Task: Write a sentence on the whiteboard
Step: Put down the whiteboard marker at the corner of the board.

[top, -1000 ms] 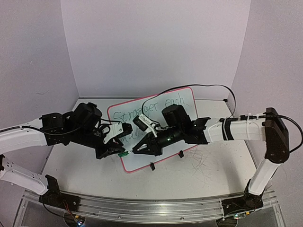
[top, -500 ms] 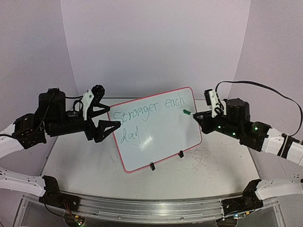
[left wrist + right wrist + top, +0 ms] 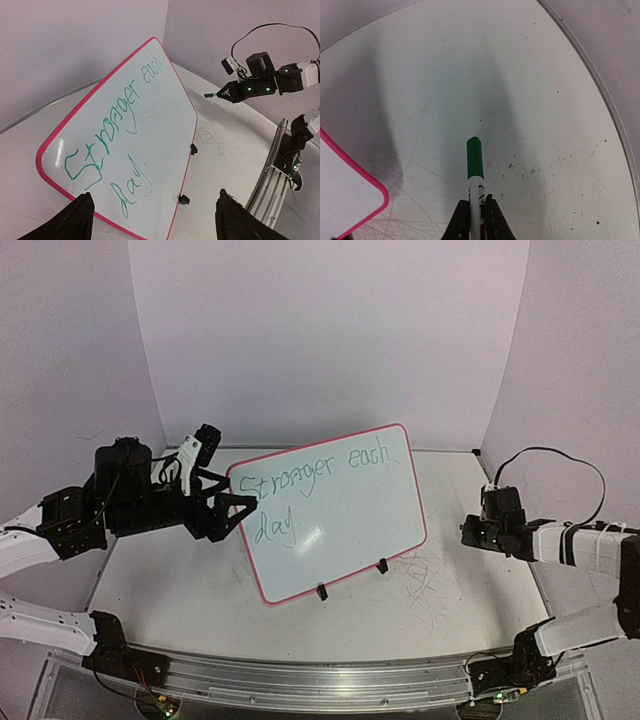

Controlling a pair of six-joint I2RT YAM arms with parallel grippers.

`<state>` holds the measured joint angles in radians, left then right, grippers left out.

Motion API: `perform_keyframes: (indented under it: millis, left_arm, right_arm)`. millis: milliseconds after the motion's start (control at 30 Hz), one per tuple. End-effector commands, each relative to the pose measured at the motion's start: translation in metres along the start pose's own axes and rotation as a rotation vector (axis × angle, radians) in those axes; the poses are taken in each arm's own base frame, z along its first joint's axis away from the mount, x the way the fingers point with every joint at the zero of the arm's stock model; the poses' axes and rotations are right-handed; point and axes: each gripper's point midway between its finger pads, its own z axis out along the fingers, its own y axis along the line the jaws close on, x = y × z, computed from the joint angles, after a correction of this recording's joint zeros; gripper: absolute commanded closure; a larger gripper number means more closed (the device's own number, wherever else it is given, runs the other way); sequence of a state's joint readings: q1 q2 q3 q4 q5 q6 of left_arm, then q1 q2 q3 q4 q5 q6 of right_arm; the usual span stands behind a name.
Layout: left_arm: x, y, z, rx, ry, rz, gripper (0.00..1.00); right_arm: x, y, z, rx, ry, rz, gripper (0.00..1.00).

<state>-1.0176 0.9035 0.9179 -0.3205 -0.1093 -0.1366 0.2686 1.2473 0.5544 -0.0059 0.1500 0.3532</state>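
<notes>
Left arm (image 3: 30,548): white link shells, black joint housings; sat at 9 o'clock in the top view.
Left gripper (image 3: 232,502): black, angular tapered fingers; white bracket behind.
Right arm (image 3: 590,544): white shell, black bands; at 3 o'clock.
Right gripper (image 3: 475,222): slim black fingers.
Cable (image 3: 540,449): thin black loop, ran at 12 o'clock of the right wrist.
Status lights (image 3: 247,89): small, green, were lit.

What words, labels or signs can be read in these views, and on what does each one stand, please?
"Stronger each": upper line of the green handwritten sentence on the whiteboard.
"day": its lower line, followed by a short stroke I cannot identify.
Print on the white barrel of the green marker: too small and blurred to read.
Nothing else is legible.
</notes>
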Motion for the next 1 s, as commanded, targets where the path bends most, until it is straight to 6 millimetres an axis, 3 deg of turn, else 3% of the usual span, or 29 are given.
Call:
perform_keyframes:
  millis: [0,400,633,733,833,933,967]
  left_arm:
    - [-0.016,-0.005,-0.009,0.033,-0.073,-0.060,0.15]
    - [-0.037,-0.008,-0.030,0.060,-0.153,-0.071,0.15]
    - [-0.044,-0.009,-0.035,0.066,-0.171,-0.078,0.15]
    - [-0.045,-0.009,-0.035,0.066,-0.173,-0.074,0.15]
    - [-0.051,-0.011,-0.038,0.072,-0.188,-0.073,0.15]
    - [-0.064,-0.010,-0.047,0.069,-0.224,-0.078,0.13]
    - [-0.069,-0.006,-0.050,0.046,-0.240,-0.085,0.10]
  right_arm:
    - [-0.006,0.011,0.011,-0.054,-0.011,0.070,0.94]
    - [0.036,0.002,0.033,0.022,0.192,0.129,0.85]
    - [0.030,0.000,0.026,0.019,0.157,0.135,0.72]
    - [0.023,0.001,0.019,0.006,0.128,0.135,0.68]
    - [0.001,0.004,0.004,-0.021,0.066,0.121,0.64]
    - [-0.038,0.013,-0.028,-0.076,-0.045,0.098,0.58]
    - [-0.058,0.018,-0.047,-0.111,-0.108,0.094,0.55]
